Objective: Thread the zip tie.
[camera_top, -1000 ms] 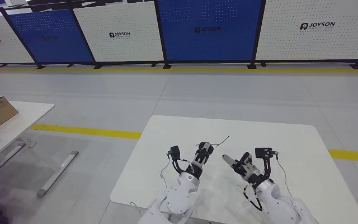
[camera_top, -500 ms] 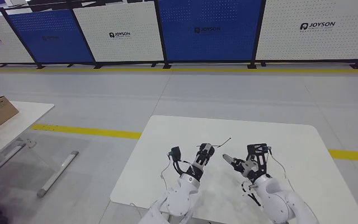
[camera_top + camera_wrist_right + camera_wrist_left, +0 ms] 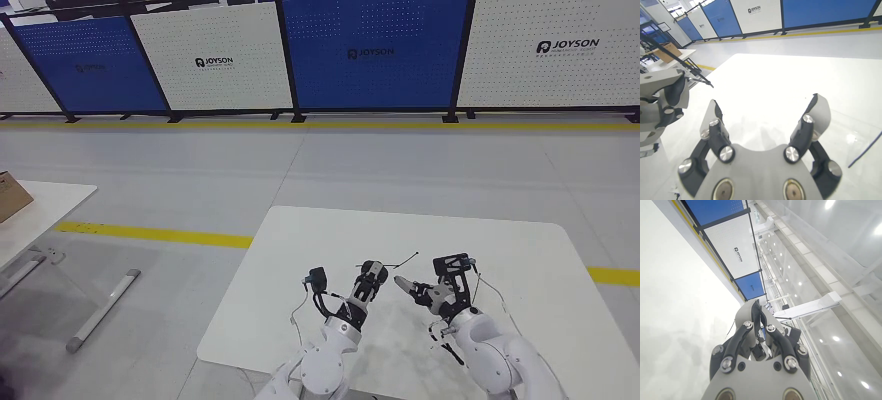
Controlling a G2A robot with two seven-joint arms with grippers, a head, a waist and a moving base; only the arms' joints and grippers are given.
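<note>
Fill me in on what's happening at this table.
The robot is working on a zip tie. Its left gripper is shut on the thin black zip tie and holds it up above the white table, with one end poking out toward the other arm. The right gripper is open and empty, close to that free end but not touching it. Whether the tie is threaded cannot be made out.

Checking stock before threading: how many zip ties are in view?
1. The black zip tie is pinched in the shut left gripper over the table, one end sticking out toward the open right gripper. More may be hidden.
</note>
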